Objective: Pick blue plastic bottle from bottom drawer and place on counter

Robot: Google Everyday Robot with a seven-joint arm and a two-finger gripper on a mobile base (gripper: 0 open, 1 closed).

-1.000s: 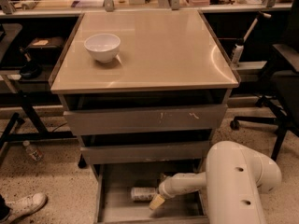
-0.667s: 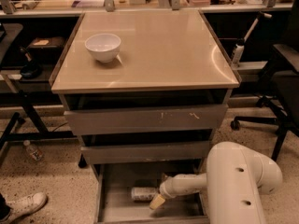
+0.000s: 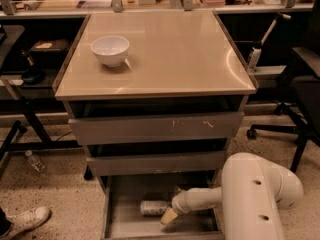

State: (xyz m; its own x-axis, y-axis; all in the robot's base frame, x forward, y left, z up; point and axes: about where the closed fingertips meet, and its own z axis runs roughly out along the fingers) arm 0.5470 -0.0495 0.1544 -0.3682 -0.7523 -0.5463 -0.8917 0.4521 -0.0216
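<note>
- The small pale translucent plastic bottle with a whitish label (image 3: 151, 207) lies on its side on the flat floor of the narrow grey metal bottom drawer (image 3: 127, 223), its length running left to right, about midway across the box.
- The drawer is pulled out, and it sits lowest of three grey drawers.
- The robot's tan-tipped claw (image 3: 168, 216) is down inside that drawer, at the bottle's right end. It slants down and to the left. Whether it touches the bottle cannot be told, but it is open.
- The white tubular arm (image 3: 200, 198) reaches in from the right, out of a bulky rounded white housing (image 3: 255, 199) at the lower right.
- Above, the large square glossy beige surface with a thin grey rim (image 3: 170, 54) caps the cabinet.
- A white round bowl (image 3: 110, 49) stands upright near its left rear part.
- The wider grey top drawer (image 3: 125, 129) shows white scratches on its front.
- On the speckled floor to the left lie a tiny clear bottle (image 3: 35, 161) and a white shoe (image 3: 27, 220), well apart from the cabinet.
- A black office chair (image 3: 305, 79) stands at the right.
</note>
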